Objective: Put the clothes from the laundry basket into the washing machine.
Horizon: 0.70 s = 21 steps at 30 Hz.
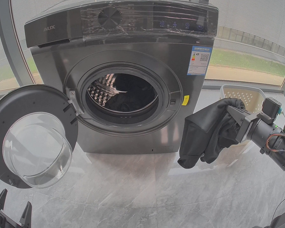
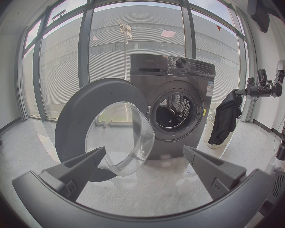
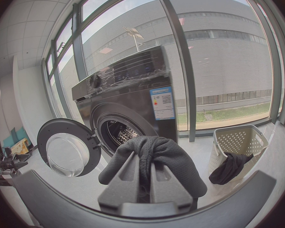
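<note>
A grey front-loading washing machine (image 1: 123,79) stands ahead with its round door (image 1: 31,136) swung open to the left. Dark clothes (image 1: 129,100) lie inside the drum. My right gripper (image 1: 236,110) is shut on a dark grey garment (image 1: 209,130), which hangs in the air right of the machine, in front of the cream laundry basket (image 1: 247,95). In the right wrist view the garment (image 3: 158,152) drapes over the shut fingers (image 3: 161,178), and another dark piece (image 3: 228,171) hangs over the basket (image 3: 240,143) rim. My left gripper (image 2: 142,162) is open, low at the left, facing the door (image 2: 110,127).
Large windows run behind the machine and basket. Smooth grey marble floor (image 1: 142,187) spreads in front of the machine. The open door's glass bowl (image 1: 38,149) juts out over the floor at the left.
</note>
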{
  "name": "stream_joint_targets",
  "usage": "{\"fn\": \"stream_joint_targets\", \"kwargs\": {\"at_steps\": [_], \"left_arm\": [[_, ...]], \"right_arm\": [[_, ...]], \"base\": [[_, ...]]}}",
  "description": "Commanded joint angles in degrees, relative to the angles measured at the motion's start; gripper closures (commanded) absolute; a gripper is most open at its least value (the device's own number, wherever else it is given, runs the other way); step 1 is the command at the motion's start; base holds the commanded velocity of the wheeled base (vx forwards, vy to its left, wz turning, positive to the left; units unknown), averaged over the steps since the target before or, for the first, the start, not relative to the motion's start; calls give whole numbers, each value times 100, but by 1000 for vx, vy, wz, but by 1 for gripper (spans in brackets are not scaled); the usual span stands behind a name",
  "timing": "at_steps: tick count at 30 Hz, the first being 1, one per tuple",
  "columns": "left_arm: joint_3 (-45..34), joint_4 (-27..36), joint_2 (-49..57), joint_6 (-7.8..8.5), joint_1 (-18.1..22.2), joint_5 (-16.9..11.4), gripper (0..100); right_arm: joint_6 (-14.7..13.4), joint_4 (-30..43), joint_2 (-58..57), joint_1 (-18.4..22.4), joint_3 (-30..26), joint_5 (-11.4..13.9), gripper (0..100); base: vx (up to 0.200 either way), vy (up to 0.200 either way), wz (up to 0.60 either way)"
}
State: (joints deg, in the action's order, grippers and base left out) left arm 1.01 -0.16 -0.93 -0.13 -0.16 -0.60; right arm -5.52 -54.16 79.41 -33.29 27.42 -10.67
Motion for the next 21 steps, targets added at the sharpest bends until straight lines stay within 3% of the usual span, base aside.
{"fn": "stream_joint_targets", "kwargs": {"at_steps": [1,8,17,21], "left_arm": [[-92,-2,66,5,-2,-2,0],[-92,-2,66,-13,-2,-2,0],[-92,-2,66,-22,-2,-2,0],[-92,-2,66,-31,-2,-2,0]], "right_arm": [[-1,-7,4,-28,-26,12,100],[-1,-7,13,-116,-70,21,100],[-1,-7,13,-116,-123,21,100],[-10,-7,22,-151,-131,12,100]], "base": [[0,0,0],[0,0,0],[200,0,0],[0,0,0]]}}
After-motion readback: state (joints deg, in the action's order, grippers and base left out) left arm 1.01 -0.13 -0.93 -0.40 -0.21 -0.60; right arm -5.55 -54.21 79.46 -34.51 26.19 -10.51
